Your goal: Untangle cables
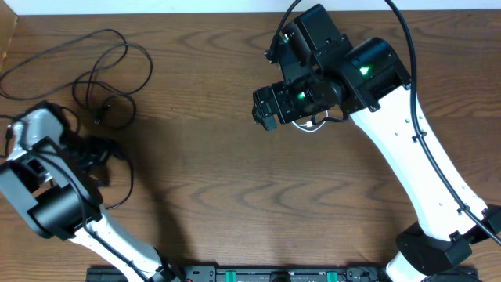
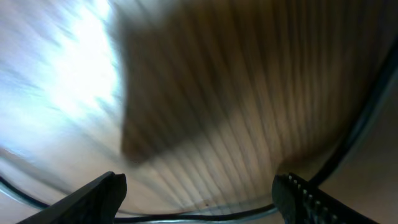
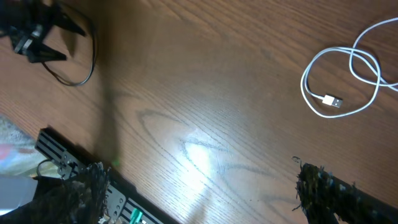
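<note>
Two black cables (image 1: 106, 66) lie in tangled loops at the table's far left. My left gripper (image 1: 98, 153) is low over their near end. In the blurred left wrist view it (image 2: 199, 186) stands open, and a black cable (image 2: 205, 216) runs across the wood between its fingertips and curves up on the right. The white cable (image 3: 342, 81) lies coiled by itself with its plug (image 3: 333, 101) showing. From overhead only a bit of the white cable (image 1: 311, 126) peeks out under my right arm. My right gripper (image 3: 199, 177) hangs open above bare wood and holds nothing.
A black rail (image 1: 258, 274) with green clips runs along the table's front edge. It also shows low in the right wrist view, the rail (image 3: 68, 152) near my left finger. The right arm (image 1: 415, 149) slants across the table's right side.
</note>
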You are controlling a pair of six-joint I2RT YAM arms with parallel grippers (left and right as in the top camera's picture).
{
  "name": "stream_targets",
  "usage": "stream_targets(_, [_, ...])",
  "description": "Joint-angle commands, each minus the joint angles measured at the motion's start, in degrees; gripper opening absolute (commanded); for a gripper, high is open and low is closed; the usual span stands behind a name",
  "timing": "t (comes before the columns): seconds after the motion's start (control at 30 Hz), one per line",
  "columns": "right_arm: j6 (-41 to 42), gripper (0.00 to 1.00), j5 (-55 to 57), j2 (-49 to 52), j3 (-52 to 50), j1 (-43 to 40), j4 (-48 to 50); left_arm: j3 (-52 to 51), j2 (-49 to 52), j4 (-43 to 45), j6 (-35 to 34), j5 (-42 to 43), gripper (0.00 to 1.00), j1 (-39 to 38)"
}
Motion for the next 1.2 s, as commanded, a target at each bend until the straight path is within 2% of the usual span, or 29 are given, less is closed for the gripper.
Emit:
stream_targets(0.0, [0.33,0.95,-0.35,0.11,0.00,0.37,-0.15,-2.36,-1.22,0.76,0.81,-1.38,0.80,-2.75])
stream_targets(0.27, [0.35,0.94,-0.35,0.11,0.00,0.37,-0.87,-2.40,-1.22,3.06,3.96,0.57,0.79,-4.70])
stream_targets(0.43, [0.35,0.94,-0.35,0.11,0.00,0.37,-1.66,-2.40,-1.20,6.38,3.89,0.52,0.67,-4.15])
stream_targets(0.5, [0.35,0.93,-0.33,0.11,0.00,0.37,-2.05,-2.40,-1.14,7.82,2.69,0.00,0.64,-3.80])
stream_targets(0.63, [0.35,0.93,-0.35,0.11,0.00,0.37,-2.73,-2.40,-1.14,10.80,-0.90,-1.07,0.64,-2.49])
stream_targets(0.73, [0.33,0.93,-0.33,0.11,0.00,0.37,-2.95,-2.40,-1.11,13.07,-0.90,0.87,0.64,-1.40])
stream_targets(0.9, [0.33,0.94,-0.31,0.11,0.00,0.37,-2.86,-2.40,-1.14,17.53,5.14,12.04,0.64,0.33])
stream_targets(1.0, [0.33,0.95,-0.31,0.11,0.00,0.37,-2.84,-2.10,-1.18,17.16,8.11,13.88,0.61,0.72])
stream_targets(1.07, [0.33,0.95,-0.31,0.11,0.00,0.37,-2.84,-2.08,-1.29,16.55,12.72,16.94,0.64,0.70])
stream_targets(1.13, [0.33,0.95,-0.33,0.13,0.00,0.37,-2.80,-2.08,-1.49,15.80,21.20,25.42,0.66,0.48])
stream_targets(1.17, [0.33,0.95,-0.33,0.13,0.00,0.37,-2.75,-2.08,-1.49,15.30,22.29,27.69,0.66,0.26])
